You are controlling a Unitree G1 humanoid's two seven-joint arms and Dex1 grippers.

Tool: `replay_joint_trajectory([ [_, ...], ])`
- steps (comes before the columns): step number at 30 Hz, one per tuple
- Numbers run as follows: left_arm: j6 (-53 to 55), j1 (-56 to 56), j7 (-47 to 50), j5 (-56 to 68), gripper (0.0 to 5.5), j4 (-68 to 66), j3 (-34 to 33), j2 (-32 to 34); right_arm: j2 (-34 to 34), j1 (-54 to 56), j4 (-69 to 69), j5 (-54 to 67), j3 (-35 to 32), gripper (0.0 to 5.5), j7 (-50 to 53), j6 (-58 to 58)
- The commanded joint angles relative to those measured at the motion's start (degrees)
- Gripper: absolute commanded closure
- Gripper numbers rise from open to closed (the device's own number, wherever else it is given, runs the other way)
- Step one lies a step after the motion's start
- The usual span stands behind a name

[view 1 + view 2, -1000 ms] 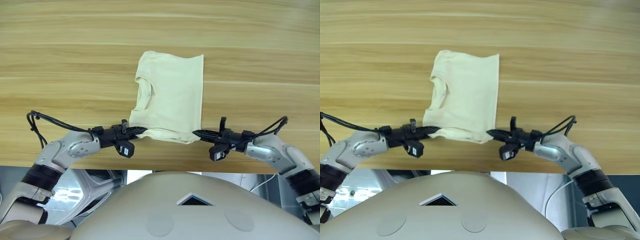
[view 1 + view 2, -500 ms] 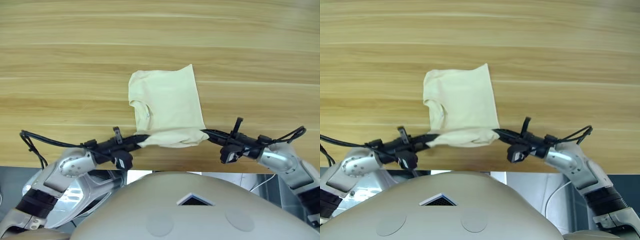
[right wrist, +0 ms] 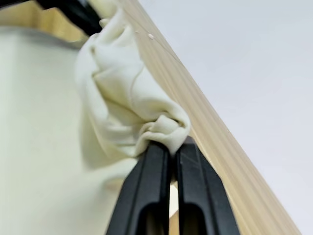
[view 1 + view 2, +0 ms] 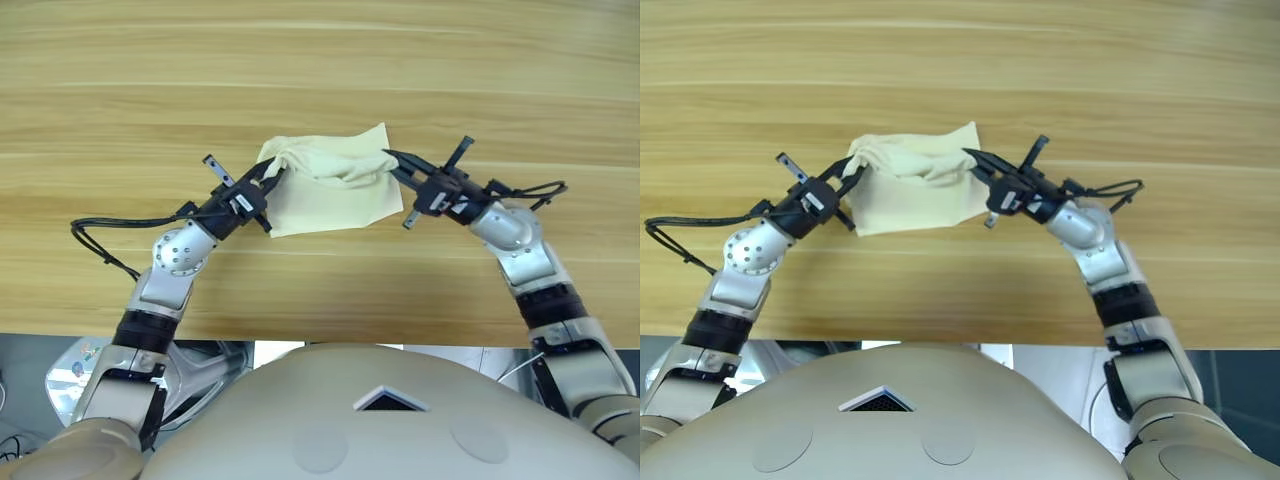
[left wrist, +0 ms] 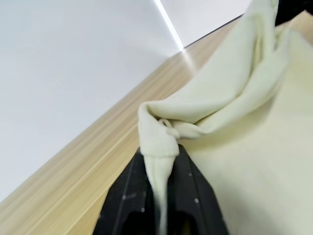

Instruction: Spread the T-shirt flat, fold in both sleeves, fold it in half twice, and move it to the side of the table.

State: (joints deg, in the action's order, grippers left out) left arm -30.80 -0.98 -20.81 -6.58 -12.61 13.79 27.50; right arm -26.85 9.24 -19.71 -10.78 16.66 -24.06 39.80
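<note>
"Fingers first: what do they hold?"
"Both pairs are pinched tight on cloth. The left gripper [image 4: 272,172] clamps one bunched corner of the T-shirt [image 4: 330,198], and the right gripper [image 4: 393,160] clamps the other."
"And the shirt itself?"
"Folded, cream, lying on the wooden table [image 4: 300,60] between the two arms. The gripped edge is lifted and sags between the grippers. The rest lies flat, nearer the robot."

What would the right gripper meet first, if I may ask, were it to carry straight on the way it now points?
The bunched T-shirt edge clamped in the right gripper. Beyond that, its line seems to pass over bare table, probably missing the left gripper, though depth is unclear.
</note>
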Motion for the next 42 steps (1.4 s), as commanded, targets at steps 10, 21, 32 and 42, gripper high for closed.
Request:
replay_joint_trajectory([
  [10,2.23,10.34,0.80,0.43,4.41,-15.62,-2.08,-7.69,8.24,16.62,-27.19,-9.30,-0.77,4.19,13.83,-5.22],
  [21,5.08,9.97,3.43,3.98,2.74,-19.46,-7.78,-10.17,11.41,22.89,-37.87,-9.86,-2.19,2.33,23.76,-6.55],
  [32,5.17,14.49,19.12,18.20,1.17,-25.17,-26.06,-20.19,14.47,11.45,-11.83,-13.33,7.87,1.78,12.65,-6.24],
  [42,0.44,12.05,14.66,22.01,0.12,-20.97,-27.35,-26.05,17.75,29.95,-44.03,-12.66,4.70,1.78,15.86,-13.43],
])
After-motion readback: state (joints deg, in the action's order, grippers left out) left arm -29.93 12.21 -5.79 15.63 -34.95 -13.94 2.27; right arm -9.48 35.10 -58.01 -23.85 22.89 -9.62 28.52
